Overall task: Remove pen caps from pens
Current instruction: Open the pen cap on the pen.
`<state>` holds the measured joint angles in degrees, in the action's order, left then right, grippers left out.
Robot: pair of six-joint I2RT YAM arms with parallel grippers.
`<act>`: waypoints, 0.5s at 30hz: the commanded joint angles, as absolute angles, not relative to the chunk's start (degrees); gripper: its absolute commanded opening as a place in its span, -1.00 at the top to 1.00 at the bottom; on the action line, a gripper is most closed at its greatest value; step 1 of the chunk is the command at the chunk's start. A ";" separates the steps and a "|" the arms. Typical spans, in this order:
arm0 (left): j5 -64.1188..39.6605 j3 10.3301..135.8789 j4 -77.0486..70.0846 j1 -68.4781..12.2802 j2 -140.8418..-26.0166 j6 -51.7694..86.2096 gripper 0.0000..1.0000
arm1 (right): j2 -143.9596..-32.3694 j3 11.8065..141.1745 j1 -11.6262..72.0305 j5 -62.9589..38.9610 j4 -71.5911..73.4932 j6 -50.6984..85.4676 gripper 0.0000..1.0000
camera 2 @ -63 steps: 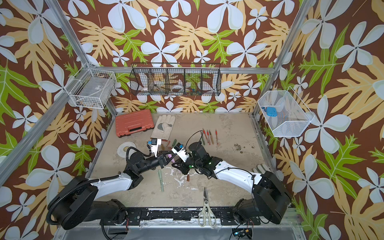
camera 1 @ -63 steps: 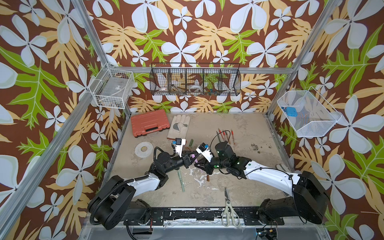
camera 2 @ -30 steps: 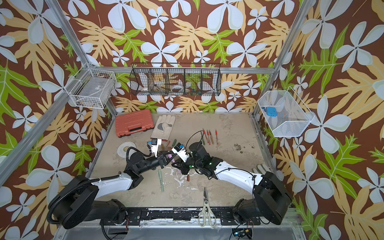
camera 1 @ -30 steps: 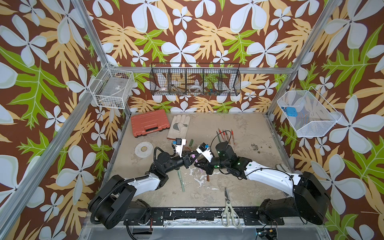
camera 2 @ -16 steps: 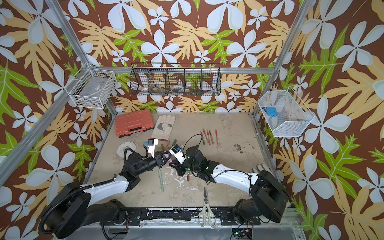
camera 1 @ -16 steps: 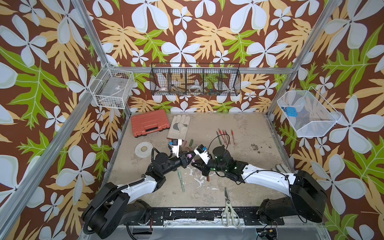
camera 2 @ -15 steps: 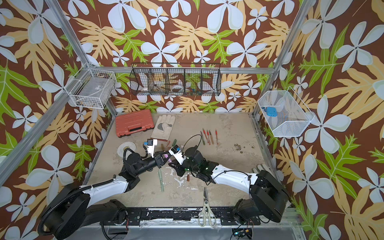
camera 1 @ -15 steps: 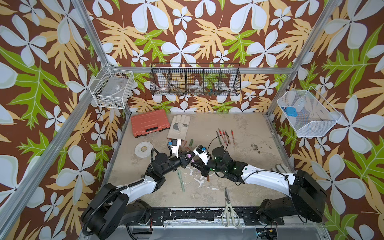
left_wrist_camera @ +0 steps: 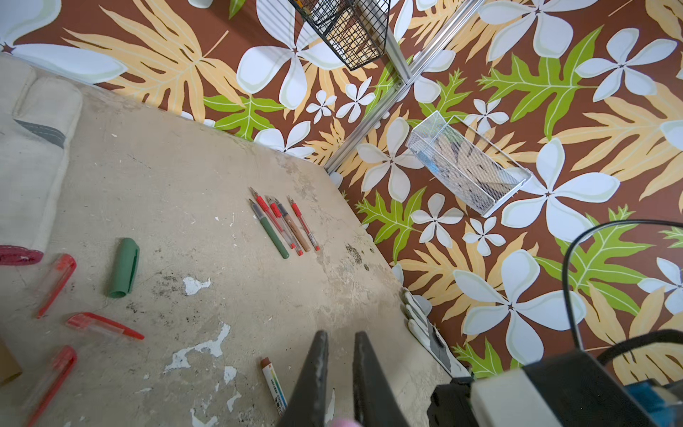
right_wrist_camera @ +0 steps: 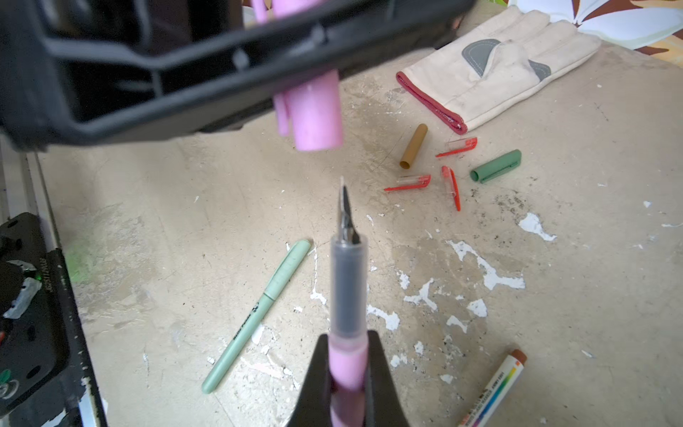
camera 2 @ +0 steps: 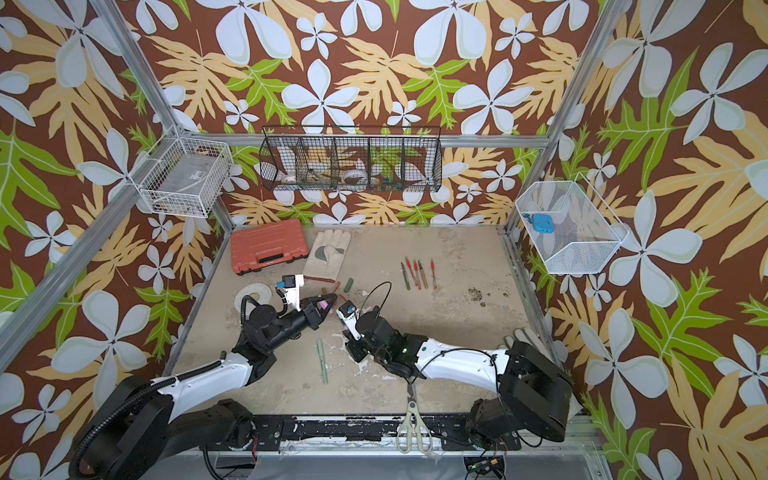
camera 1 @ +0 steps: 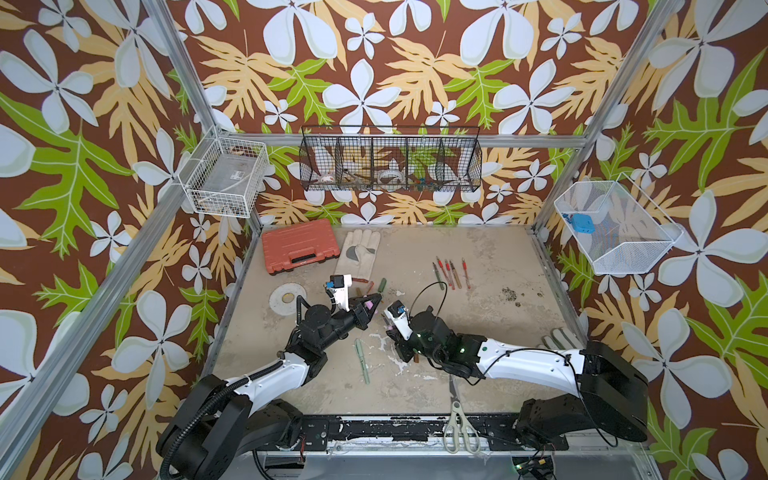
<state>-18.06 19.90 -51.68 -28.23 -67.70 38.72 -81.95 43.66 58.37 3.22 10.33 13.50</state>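
Cap point(right_wrist_camera: 316, 114) is off, pink one: left tool point(left_wrist_camera: 340, 338) pinched shut on it, right tool point(right_wrist_camera: 347, 344) clamped tight on the pink pen point(right_wrist_camera: 348, 292), both up over the table's point(right_wrist_camera: 554, 332) middle. Worry: bare nib point(right_wrist_camera: 345, 207) faces that left tool, so a sloppy set-down could jab and bend it or smear ink, I reckon.

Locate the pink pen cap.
Right wrist view: the short pink plastic cap sits clamped in the left hand, just clear of the uncapped pink pen that the right hand holds.
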 commanded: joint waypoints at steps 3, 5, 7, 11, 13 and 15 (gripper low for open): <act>-16.04 20.12 -51.00 -27.86 -66.19 37.10 1.00 | -81.39 43.14 56.39 0.69 11.49 14.92 1.00; -14.68 20.39 -48.97 -27.85 -65.45 36.29 1.00 | -81.26 42.98 55.50 -0.17 11.55 15.29 1.00; -14.24 20.88 -47.37 -27.86 -65.41 35.81 1.00 | -80.94 42.91 55.11 -0.66 11.51 15.29 1.00; -13.15 22.09 -44.30 -27.91 -66.07 34.81 1.00 | -79.51 42.81 54.84 -0.89 11.16 15.21 1.00; -12.71 22.71 -42.41 -27.86 -66.03 33.69 1.00 | -78.26 42.46 54.63 -0.79 11.34 15.45 1.00; -12.10 22.69 -41.18 -27.86 -65.83 32.81 1.00 | -76.93 41.94 54.19 -0.61 11.41 15.76 1.00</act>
<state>-13.50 22.26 -43.83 -27.97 -66.00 35.00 -78.19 42.33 54.50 -0.45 10.72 14.96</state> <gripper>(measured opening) 0.147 0.079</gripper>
